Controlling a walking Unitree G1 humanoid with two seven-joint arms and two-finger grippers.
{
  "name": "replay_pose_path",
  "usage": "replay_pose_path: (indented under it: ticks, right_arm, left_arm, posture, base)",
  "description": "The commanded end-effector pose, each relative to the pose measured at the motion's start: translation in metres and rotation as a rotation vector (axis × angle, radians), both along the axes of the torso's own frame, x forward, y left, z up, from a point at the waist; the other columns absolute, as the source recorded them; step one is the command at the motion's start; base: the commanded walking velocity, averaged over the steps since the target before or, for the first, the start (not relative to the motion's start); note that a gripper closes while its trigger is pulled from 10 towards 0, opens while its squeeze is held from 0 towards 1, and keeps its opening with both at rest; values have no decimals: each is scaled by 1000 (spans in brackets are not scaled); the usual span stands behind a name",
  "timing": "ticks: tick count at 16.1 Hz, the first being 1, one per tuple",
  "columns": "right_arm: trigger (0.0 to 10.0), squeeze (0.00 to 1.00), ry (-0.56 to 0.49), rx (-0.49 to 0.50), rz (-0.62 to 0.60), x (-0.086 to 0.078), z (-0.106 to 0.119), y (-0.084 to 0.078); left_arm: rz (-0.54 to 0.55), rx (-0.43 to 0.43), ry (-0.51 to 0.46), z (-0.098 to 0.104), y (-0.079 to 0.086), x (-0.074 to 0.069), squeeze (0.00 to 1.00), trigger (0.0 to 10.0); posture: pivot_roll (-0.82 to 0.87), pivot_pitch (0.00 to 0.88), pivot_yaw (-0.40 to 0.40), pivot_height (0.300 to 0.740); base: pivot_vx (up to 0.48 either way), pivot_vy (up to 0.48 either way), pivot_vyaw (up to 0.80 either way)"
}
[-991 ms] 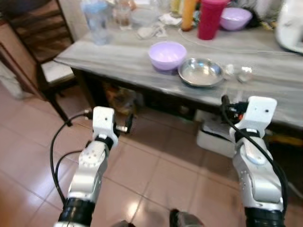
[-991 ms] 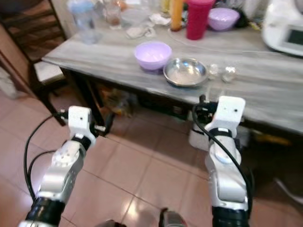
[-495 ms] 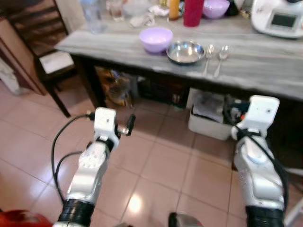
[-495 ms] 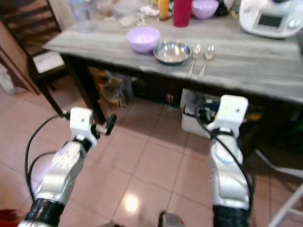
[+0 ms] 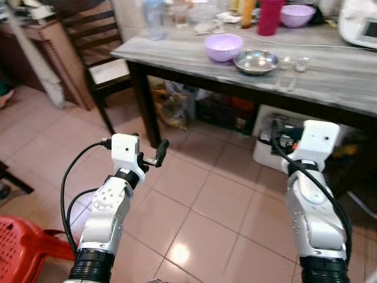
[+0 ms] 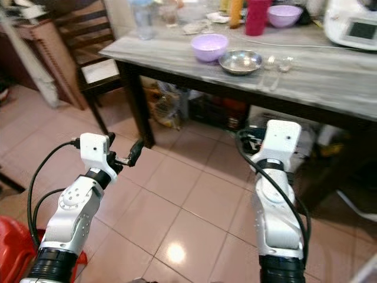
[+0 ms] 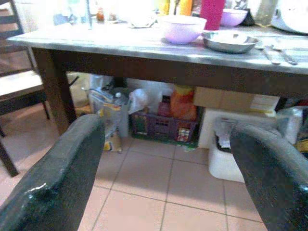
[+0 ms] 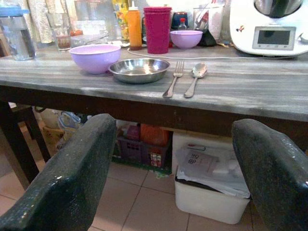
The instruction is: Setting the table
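A long grey desk point(image 8: 269, 91) on dark legs carries the setting: a lilac bowl point(image 8: 95, 57), just beside it a steel dish point(image 8: 139, 70), then a fork point(image 8: 173, 79) and spoon point(image 8: 194, 77) lying side by side. Behind stand a red cup point(image 8: 158, 29), an orange bottle point(image 8: 134, 26), a second lilac bowl point(image 8: 186, 38) and a white appliance point(image 8: 273, 26). A white bin point(image 8: 211, 185) sits underneath. Both arms hang over the tiled floor point(image 5: 212, 200), well short of the desk: left claw point(image 7: 166, 163) fingers apart, holding nothing; right claw point(image 8: 173, 168) likewise apart and holding nothing.
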State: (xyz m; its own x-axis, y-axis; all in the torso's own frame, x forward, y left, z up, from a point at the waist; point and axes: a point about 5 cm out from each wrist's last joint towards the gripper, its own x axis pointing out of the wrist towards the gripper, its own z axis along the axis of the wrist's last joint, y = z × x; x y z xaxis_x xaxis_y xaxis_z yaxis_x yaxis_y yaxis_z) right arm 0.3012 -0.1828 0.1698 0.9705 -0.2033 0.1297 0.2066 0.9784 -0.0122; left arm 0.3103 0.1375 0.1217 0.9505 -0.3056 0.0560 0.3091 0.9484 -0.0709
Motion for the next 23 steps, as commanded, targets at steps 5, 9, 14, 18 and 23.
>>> replay_pose_path:
  ticks: [5,9,14,18,23]
  right_arm:
    - [10000,0,10,4,-11,1,-1,-1]
    - [10000,0,9,4,-9,0,0,-2]
    - [10000,0,2,4,-1,-2,0,-3]
    - [10000,0,-5,2,7,-3,1,-1]
    - [10000,0,-12,0,5,-2,2,-1]
  left_arm:
    - [-21,3,-5,2,0,-1,0,10000]
    - [-38,-12,-3,3,-5,-1,0,10000]
    - [-45,-23,-14,7,-7,-1,0,10000]
    - [-56,-32,-11,8,-12,-2,0,10000]
    - [-63,-30,-10,8,-15,-2,0,10000]
  posture:
    - [-250,111,77,740]
    - [-254,112,75,740]
    - [-257,114,75,740]
    - [-259,113,77,740]
    - [-257,108,81,740]
  base:
    - [0,-343,-385]
    - [0,-413,-708]
    - [0,-429,-527]
    - [0,-430,0]
    - [0,-428,0]
